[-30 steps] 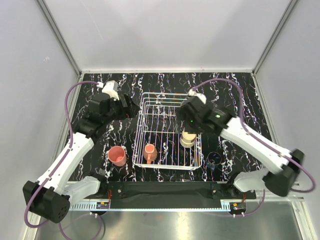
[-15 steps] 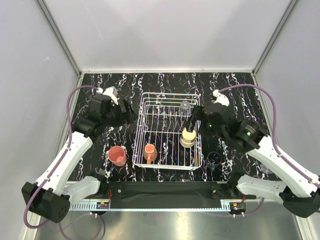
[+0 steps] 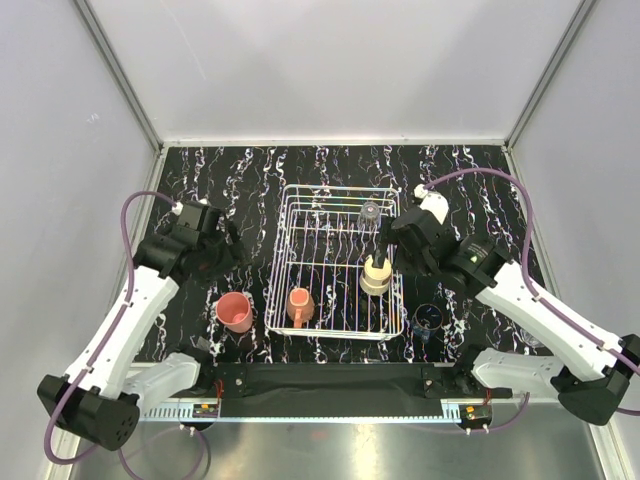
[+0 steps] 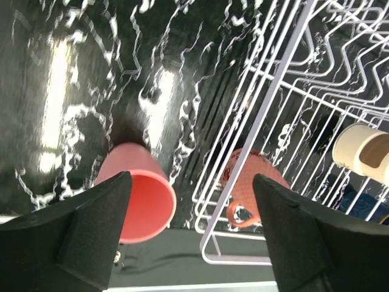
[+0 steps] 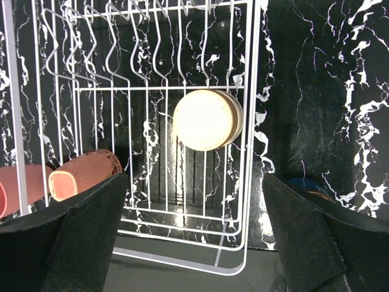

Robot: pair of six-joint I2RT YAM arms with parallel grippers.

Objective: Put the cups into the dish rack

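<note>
One rack [image 3: 320, 250] holds three cups: mug [image 3: 299, 303], cream cup [image 3: 376, 275], glass [image 3: 369, 211]. Two sit outside: tumbler [image 3: 235, 312], blue cup [image 3: 431, 317]. My left gripper [image 4: 189, 177] is spread, tumbler at eight o'clock. My right gripper [image 5: 194, 176] is spread, cream cup at twelve.

Dark blue cup [image 5: 302, 182] mostly hidden, apparently.

pink tumbler [image 3: 235, 311] free-standing, dish rack [image 3: 320, 250] wall just beside
</note>
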